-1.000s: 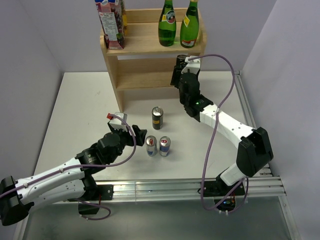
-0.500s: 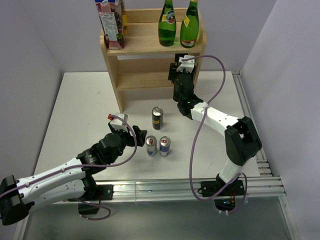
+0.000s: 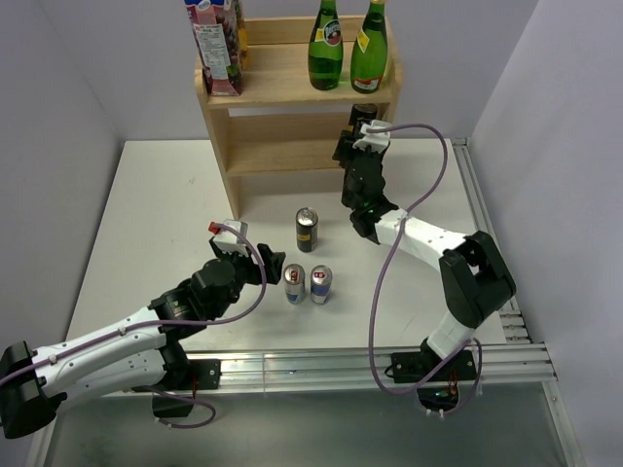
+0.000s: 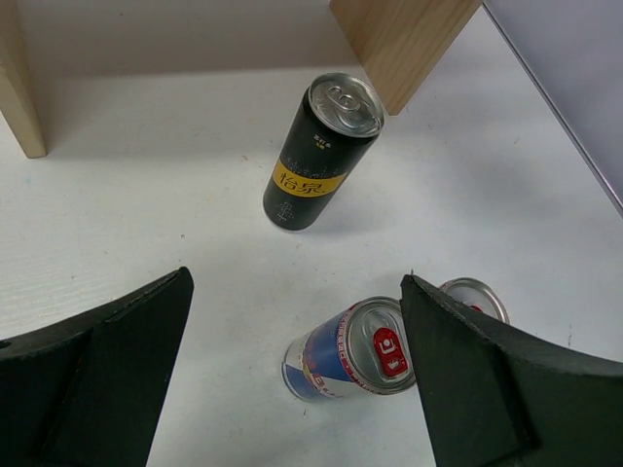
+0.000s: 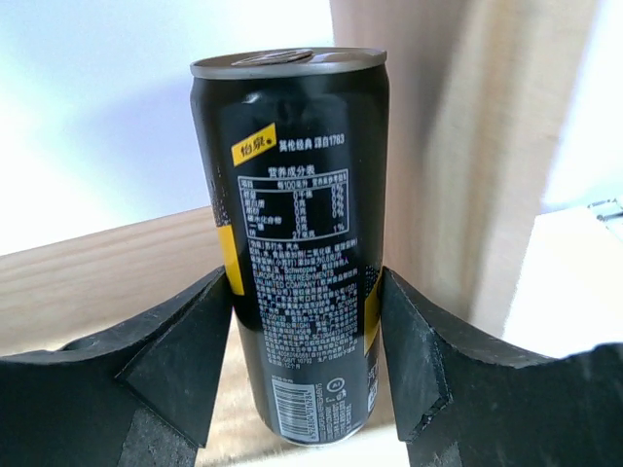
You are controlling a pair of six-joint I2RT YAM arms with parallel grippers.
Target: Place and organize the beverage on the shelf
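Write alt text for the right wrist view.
A tall black can with a yellow band and white nutrition print stands upright, gripped between the right gripper's two black fingers. Behind it are the light-wood shelf's board and side panel.

Left gripper (image 4: 295, 282): fingers spread wide above white table (image 4: 146, 214). Black can with yellow band (image 4: 316, 156) upright, just beside shelf side panel (image 4: 399, 39). Blue-silver can (image 4: 346, 352) upright, nearer gripper, apart from black can. Second can (image 4: 474, 297) close beside it, partly hidden behind one finger (image 4: 467, 389). Other shelf panel (image 4: 19, 88) at frame edge.
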